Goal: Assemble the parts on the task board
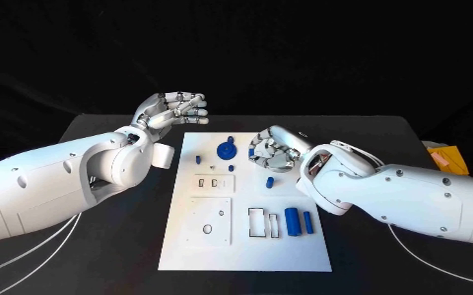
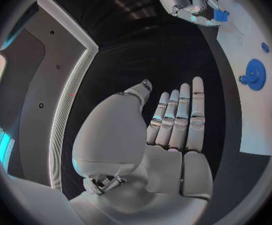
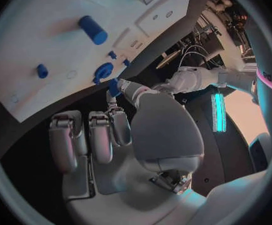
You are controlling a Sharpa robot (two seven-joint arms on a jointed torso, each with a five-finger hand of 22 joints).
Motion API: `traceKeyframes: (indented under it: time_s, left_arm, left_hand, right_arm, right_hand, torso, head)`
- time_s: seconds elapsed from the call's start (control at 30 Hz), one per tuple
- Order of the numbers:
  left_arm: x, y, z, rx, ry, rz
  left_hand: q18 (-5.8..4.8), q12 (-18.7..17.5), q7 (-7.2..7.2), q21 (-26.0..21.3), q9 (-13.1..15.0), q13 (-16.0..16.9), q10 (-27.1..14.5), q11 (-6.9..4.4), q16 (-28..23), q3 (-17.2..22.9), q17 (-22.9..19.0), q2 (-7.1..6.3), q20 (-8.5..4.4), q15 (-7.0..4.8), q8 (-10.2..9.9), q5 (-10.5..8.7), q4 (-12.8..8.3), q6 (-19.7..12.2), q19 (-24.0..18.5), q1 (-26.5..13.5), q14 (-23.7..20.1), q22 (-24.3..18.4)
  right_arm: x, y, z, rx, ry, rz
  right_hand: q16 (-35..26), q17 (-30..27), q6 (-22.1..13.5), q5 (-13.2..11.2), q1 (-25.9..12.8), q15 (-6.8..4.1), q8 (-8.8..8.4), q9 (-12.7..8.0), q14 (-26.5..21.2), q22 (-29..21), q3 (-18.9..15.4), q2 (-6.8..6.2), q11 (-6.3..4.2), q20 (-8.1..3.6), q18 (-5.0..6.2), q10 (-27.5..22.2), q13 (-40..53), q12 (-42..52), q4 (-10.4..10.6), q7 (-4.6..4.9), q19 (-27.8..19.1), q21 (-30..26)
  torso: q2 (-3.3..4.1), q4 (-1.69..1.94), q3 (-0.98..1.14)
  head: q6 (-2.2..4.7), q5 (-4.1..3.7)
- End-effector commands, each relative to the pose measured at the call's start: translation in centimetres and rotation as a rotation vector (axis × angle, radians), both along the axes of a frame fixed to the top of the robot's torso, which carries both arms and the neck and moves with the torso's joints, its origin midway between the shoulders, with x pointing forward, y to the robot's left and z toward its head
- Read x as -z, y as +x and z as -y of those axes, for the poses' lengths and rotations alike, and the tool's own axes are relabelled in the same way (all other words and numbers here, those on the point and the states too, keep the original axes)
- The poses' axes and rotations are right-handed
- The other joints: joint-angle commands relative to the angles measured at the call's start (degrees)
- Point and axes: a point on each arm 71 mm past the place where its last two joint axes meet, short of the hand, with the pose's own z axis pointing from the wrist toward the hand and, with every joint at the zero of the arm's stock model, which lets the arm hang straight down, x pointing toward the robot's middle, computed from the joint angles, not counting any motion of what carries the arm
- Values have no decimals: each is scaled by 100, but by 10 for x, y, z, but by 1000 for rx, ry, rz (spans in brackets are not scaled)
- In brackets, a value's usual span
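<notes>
blue cylinder (image 1: 292,221) beside rectangular slots (image 1: 263,222)

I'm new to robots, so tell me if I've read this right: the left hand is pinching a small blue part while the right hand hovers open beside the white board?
Swap the hands. The right hand pinches the small blue part, as the right wrist view shows. The left hand holds nothing, fingers straight, beside the white board, as the left wrist view shows.
</notes>
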Motion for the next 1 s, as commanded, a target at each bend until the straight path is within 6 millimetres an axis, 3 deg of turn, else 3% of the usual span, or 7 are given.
traceKeyframes:
  time_s: [0.03,0.23,0.43,1.0]
  left_arm:
    - [1,3,2,22,5,12]
    - [3,7,4,21,13,9]
    - [4,8,7,25,14,6]
    - [4,8,11,35,11,5]
  left_hand:
    - [71,32,167,20,9,9,67,-20,-6,7,18,56,-22,-15,36,6,0,50,27,-6,32,-3]
    - [73,42,151,38,16,9,119,-38,4,9,40,56,-36,-32,46,6,11,80,47,-11,67,0]
    - [73,44,150,41,17,9,127,-40,6,9,43,55,-38,-34,47,6,13,86,51,-13,73,1]
    - [72,41,153,46,18,7,134,-40,7,5,50,49,-42,-37,47,6,20,91,57,-20,81,2]
  right_arm:
    - [2,-3,-14,2,-57,27]
    - [10,-7,-41,-37,-87,26]
    - [25,-11,-61,-61,-129,15]
    - [51,-22,-86,-101,-197,-1]
  right_hand:
    - [25,1509,13,23,-16,-13,276,239,608,1391,-8,31,-2,-31,-93,-18,455,2,9,-28,545,-21]
    - [25,1509,-15,37,-33,-6,275,238,608,1381,-14,17,7,-27,-90,-25,448,-5,12,-15,540,-30]
    - [25,1509,-25,39,-39,-3,274,237,608,1372,-16,13,11,-25,-88,-26,447,-6,13,-10,536,-37]
    - [25,1509,-37,30,-67,6,282,238,608,1370,-33,-14,20,-18,-87,-30,445,-10,20,-1,535,-39]
  torso:
    - [-70,30,-27]
    - [-120,28,-58]
    - [-135,25,-74]
    - [-121,19,-67]
  head:
    - [-29,64]
    - [-71,139]
    - [-76,182]
    - [-165,328]
